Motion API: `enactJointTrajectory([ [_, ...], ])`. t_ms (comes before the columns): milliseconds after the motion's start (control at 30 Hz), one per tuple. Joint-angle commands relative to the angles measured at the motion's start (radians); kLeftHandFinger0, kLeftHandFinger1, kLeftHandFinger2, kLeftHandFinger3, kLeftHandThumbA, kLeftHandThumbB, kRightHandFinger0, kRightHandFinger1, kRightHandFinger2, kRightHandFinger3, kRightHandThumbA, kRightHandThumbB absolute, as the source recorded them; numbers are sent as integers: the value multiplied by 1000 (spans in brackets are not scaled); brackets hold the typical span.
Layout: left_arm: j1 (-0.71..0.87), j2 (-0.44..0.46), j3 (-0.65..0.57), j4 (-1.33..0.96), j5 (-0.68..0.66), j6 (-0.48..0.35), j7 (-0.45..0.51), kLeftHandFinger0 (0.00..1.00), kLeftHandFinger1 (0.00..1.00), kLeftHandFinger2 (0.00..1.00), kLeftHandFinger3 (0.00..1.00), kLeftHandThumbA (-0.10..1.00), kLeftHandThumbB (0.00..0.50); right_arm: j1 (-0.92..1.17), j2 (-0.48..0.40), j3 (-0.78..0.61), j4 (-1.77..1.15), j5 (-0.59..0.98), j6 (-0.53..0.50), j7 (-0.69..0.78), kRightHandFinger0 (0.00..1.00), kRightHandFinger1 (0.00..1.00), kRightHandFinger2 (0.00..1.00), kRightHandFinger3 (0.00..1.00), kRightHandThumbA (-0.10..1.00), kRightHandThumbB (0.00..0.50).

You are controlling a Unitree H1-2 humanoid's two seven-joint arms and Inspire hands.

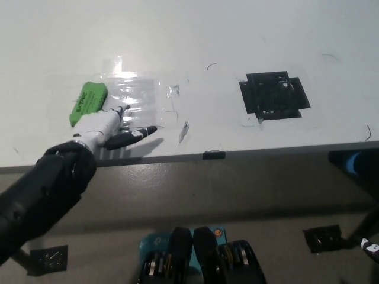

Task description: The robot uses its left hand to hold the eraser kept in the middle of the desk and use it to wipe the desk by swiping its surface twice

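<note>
White desk (249, 47) fills the upper frame, front edge running across the middle, grey floor below. Green rectangular eraser (87, 103) with dark lettering lies tilted on the desk at the left, just beside a patch of clear glossy tape (142, 100). Left robot hand (109, 127), white with dark fingertips, sits at the eraser's near end and right side, touching or overlapping it; fingers (139, 134) spread and pointing right along the desk, not closed around the eraser. Can't tell if the palm presses on it. Dark sleeve of the left arm runs down to the lower left corner. Square of black tape (273, 94) is stuck to the desk well right of the eraser. A few thin dark scribble marks are scattered on the surface. Small black tab (214, 155) on the desk's front edge. Right robot hand only just visible at the lower right edge.
</note>
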Motion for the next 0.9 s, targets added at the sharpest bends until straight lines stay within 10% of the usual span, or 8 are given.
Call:
enactJointTrajectory([
  [0,-399,220,-157,70,572,-106,29,1000,1000,1000,1000,1000,471,30,0,-26,-78,16,-2,-18,1000,1000,1000,1000,1000,118],
  [867,-309,165,97,-20,503,-182,12,1000,1000,1000,1000,1000,459,34,-7,-30,-77,18,-6,-15,1000,1000,1000,1000,1000,102],
])
